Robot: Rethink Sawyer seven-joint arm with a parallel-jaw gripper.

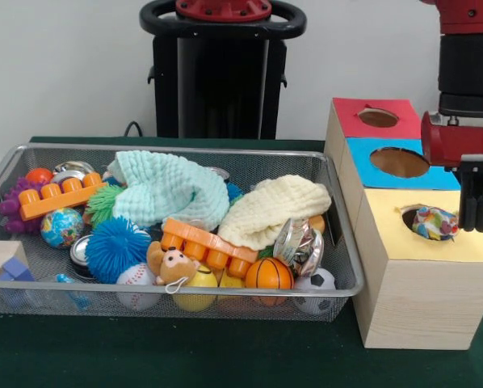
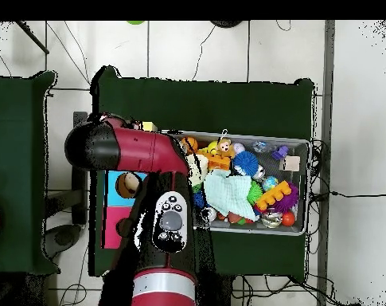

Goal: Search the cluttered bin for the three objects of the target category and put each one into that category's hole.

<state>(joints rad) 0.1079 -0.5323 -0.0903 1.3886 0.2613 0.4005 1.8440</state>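
**A patterned ball in the yellow hole, gripper just beside it**

We read no brand, label or writing on anything in either view; the one printed thing is a small globe-patterned ball (image 1: 61, 227) at about 9 o'clock in the wire bin (image 1: 185, 293).

We count three coloured tops on the wooden box (image 1: 411, 307): a red top (image 1: 376, 118) at its 12 o'clock end, a blue top (image 1: 399, 163) in the middle, a yellow top (image 1: 435, 234) at its 6 o'clock end, each with one hole; a multicoloured ball (image 1: 435, 223) sits in the yellow hole, its upper part showing above the rim.

The gripper (image 1: 477, 202) hangs at the 3 o'clock side of that ball, just beside it; its fingers are closed, but we cannot tell whether they touch the ball.

In the bin we count two cloths, a mint cloth (image 1: 167, 190) and a cream cloth (image 1: 278, 208); two orange toy bricks, an upper-left brick (image 1: 60, 196) and a middle brick (image 1: 207, 240); one blue spiky ball (image 1: 116, 248); one purple spiky toy (image 1: 14, 204); one baseball (image 1: 138, 284); one mini basketball (image 1: 268, 275); one mini football (image 1: 316, 289); one small bear toy (image 1: 170, 264); one crumpled silver wrapper (image 1: 298, 245); wooden blocks (image 1: 3, 260) at 8 o'clock.

The cloths cover much of the bin's middle; in the overhead view the arm (image 2: 140, 151) hides mainly the box's yellow end.
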